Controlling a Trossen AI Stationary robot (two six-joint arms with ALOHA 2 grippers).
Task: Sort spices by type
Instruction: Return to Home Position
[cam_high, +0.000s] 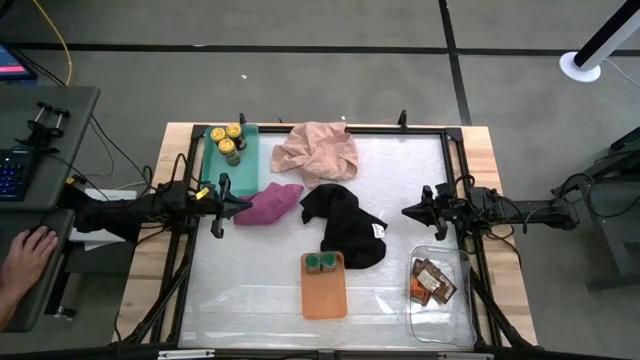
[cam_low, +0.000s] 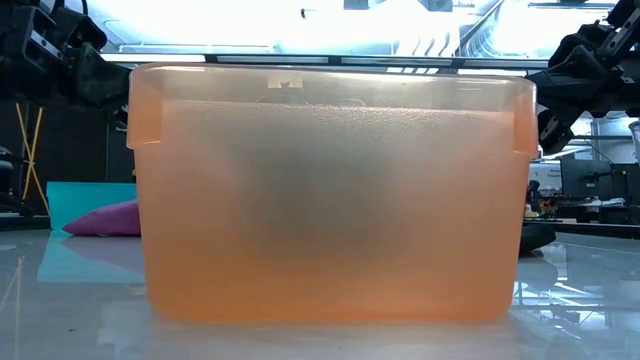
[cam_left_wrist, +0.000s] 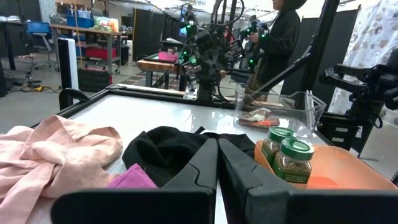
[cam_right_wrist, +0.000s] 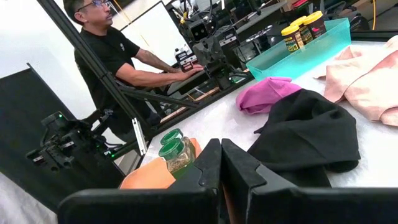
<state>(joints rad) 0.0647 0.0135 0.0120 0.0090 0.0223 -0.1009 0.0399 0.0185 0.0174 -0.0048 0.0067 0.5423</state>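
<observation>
Several yellow-lidded jars (cam_high: 230, 141) stand in the green tray (cam_high: 247, 165) at the far left; they also show in the right wrist view (cam_right_wrist: 303, 29). Two green-lidded jars (cam_high: 320, 263) stand at the far end of the orange tray (cam_high: 324, 292), seen too in the left wrist view (cam_left_wrist: 286, 153). Orange-brown packets (cam_high: 431, 282) lie in the clear tray (cam_high: 440, 325). My left gripper (cam_high: 246, 204) hovers shut at the table's left, beside the magenta cloth. My right gripper (cam_high: 407, 211) hovers shut at the right side. Neither touches anything.
A pink cloth (cam_high: 318, 152) lies at the far middle, a magenta cloth (cam_high: 270, 203) left of centre and a black cloth (cam_high: 345, 224) in the centre. A person's hand (cam_high: 25, 258) rests beyond the table's left edge. The orange tray's wall (cam_low: 330, 195) fills the low view.
</observation>
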